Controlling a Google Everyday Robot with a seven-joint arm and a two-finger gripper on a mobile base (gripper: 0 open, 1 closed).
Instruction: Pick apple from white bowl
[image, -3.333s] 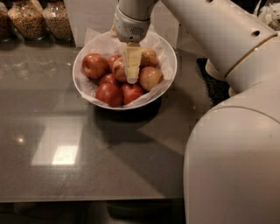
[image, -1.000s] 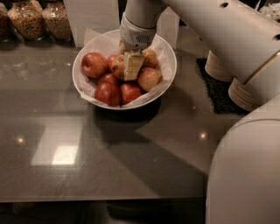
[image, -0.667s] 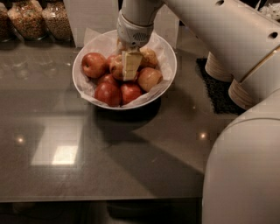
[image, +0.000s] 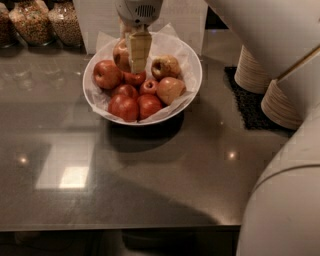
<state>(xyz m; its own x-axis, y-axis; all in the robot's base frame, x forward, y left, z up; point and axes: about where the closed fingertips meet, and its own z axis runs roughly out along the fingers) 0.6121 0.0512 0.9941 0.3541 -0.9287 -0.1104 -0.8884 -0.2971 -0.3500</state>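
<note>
The white bowl (image: 191, 64), lined with crinkled white paper, stands on the dark counter and holds several apples. My gripper (image: 130, 61) hangs over the bowl's back left part, its cream finger (image: 138, 50) in front. It is shut on the apple (image: 120, 53), a large red-orange one with a yellowish blush, held just above the others. Deep-red apples (image: 125, 107) lie at the bowl's front, another red one (image: 107, 74) on the left, and paler tan ones (image: 170, 89) on the right.
Glass jars of grains (image: 31, 21) stand at the back left. A white box (image: 100, 19) is right behind the bowl. Stacked beige bowls (image: 256, 70) sit on a black mat (image: 249, 106) to the right. My white arm (image: 280, 200) fills the right side.
The gripper has risen from among the apples toward the bowl's back left, with the large apple in its grip. The other apples have stayed in place.
</note>
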